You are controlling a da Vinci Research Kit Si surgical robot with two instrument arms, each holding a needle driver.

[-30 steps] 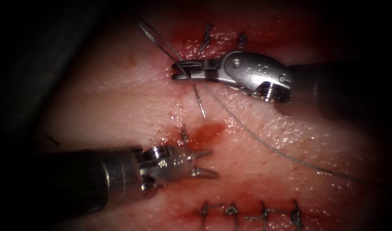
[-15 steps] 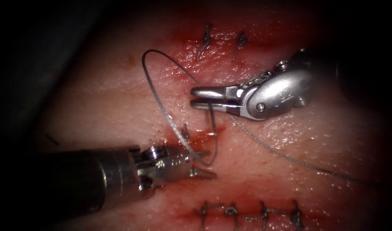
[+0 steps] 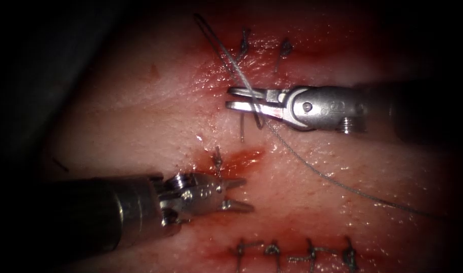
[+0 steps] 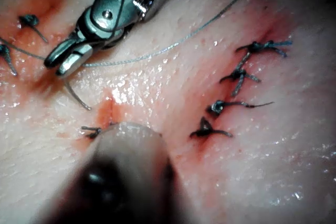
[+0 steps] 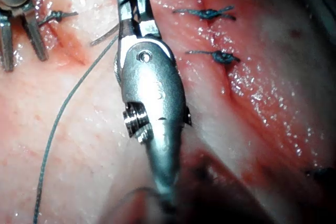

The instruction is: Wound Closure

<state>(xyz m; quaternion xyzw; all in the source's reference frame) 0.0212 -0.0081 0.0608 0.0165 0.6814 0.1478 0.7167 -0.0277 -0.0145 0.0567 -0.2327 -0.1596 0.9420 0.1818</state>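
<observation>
Steel curved needle (image 3: 251, 108) is pinched mid-curve in the right claw (image 3: 241, 99), clear above the tissue (image 3: 140, 116), thread (image 3: 332, 182) trailing right. Left claw (image 3: 239, 193) gapes open, holding nothing, beside the red fluid (image 3: 244, 159).

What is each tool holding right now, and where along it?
Right tool: the needle, gripped near mid-curve, clear of the tissue. Left tool: open, holding nothing.

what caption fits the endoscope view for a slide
Right tool grips the curved needle above the tissue; left tool open, empty.
</observation>
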